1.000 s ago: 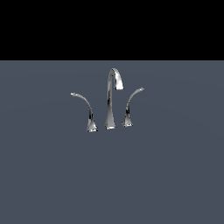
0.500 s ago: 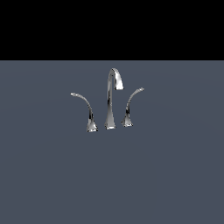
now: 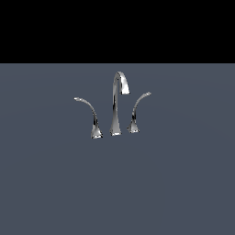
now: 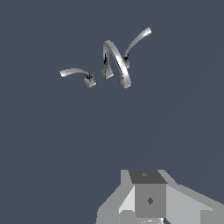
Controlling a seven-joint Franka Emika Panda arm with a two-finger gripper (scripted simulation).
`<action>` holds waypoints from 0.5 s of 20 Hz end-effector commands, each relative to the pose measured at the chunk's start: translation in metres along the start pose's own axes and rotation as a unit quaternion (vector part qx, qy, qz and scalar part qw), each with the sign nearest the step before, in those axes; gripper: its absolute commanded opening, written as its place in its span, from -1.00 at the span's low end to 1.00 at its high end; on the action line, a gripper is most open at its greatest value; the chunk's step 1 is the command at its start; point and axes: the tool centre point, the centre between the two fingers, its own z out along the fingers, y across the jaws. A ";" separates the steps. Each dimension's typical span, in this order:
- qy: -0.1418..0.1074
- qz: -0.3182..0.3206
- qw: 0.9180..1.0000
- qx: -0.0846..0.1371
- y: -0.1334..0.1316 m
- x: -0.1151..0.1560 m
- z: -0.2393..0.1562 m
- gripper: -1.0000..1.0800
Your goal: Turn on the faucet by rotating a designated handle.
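The chrome faucet stands on a flat grey surface. In the exterior view its tall hooked spout (image 3: 116, 103) is in the middle. The designated handle (image 3: 137, 111), the shorter steep lever, is on the exterior view's right of the spout. The longer sweeping lever (image 3: 88, 114) is on the exterior view's left. The wrist view shows the set from above and far off: the spout (image 4: 116, 64), the designated handle (image 4: 137, 42) and the longer lever (image 4: 75, 72). Only part of my gripper (image 4: 148, 203) shows in the wrist view, well short of the faucet. Its fingertips are visible. The arm is out of the exterior view.
The grey surface (image 3: 117, 183) spreads around the faucet on all sides. A black background lies beyond its far edge (image 3: 117, 63).
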 end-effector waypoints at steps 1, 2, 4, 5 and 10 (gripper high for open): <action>-0.001 0.029 1.000 0.001 -0.007 0.016 0.015 -1.00; -0.001 0.041 0.999 0.001 -0.009 0.023 0.021 -1.00; -0.001 0.064 0.998 0.001 -0.013 0.037 0.033 -1.00; -0.002 0.076 0.997 0.002 -0.015 0.044 0.038 -1.00; -0.003 0.131 0.991 0.002 -0.022 0.078 0.067 -1.00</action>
